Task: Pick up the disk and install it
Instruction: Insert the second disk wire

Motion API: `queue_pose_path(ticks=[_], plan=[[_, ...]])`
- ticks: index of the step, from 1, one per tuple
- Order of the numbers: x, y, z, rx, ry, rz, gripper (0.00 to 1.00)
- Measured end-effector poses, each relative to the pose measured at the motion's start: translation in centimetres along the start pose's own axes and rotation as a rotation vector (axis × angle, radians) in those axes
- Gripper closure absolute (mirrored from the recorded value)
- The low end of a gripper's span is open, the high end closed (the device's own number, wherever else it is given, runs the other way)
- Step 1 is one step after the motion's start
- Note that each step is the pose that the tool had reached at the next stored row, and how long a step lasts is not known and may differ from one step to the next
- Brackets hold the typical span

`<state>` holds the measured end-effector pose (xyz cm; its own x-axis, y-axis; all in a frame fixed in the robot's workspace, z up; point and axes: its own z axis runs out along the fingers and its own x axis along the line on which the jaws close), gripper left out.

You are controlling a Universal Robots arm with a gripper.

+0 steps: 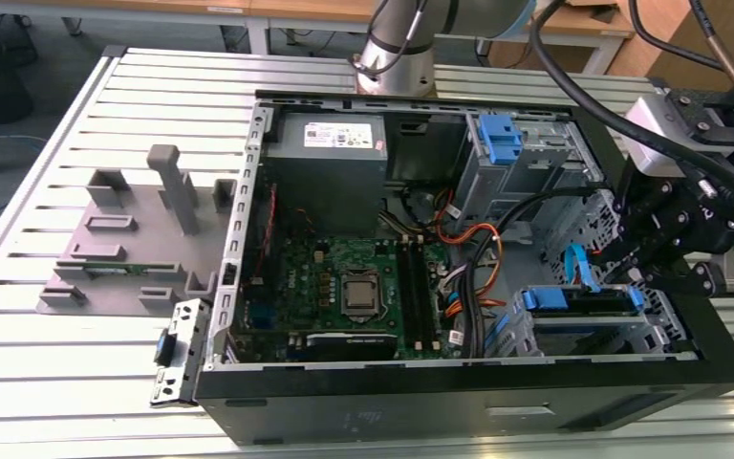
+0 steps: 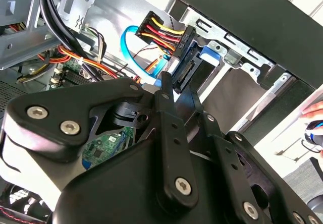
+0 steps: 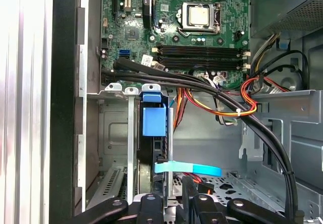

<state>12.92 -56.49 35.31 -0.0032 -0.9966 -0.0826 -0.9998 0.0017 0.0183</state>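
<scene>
The disk (image 1: 581,300) stands on edge in the drive cage at the case's front corner, on the exterior view's right. Its blue carrier tab (image 3: 154,120) faces up in the first wrist view, and a blue corner (image 2: 209,52) shows behind the cable plugs. My gripper (image 1: 635,273) hangs just above the cage, beside a light-blue data cable (image 3: 187,169). The fingers (image 3: 150,204) stand close together and look slightly open, with nothing visible between them. In the second wrist view the gripper (image 2: 166,85) reaches to a black plug with red, yellow and black wires (image 2: 166,35).
The open computer case (image 1: 469,402) lies on a slatted metal table (image 1: 74,382). Inside are the motherboard (image 1: 341,287), a grey power-supply box (image 1: 329,134), a bare blue bracket (image 1: 501,139) and thick black cables (image 3: 202,85). A grey fixture (image 1: 138,239) stands at the exterior view's left.
</scene>
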Motion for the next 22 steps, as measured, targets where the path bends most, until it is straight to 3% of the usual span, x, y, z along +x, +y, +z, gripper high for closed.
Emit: queue_pose_path(ticks=[6,9,22], plan=[[0.00,0.00,0.00,0.0000,0.0000,0.000,0.69],[0.00,0.00,-0.01,0.0000,0.0000,0.000,0.57],[-0.01,-0.01,-0.15,-0.0006,0.0001,-0.008,0.57]])
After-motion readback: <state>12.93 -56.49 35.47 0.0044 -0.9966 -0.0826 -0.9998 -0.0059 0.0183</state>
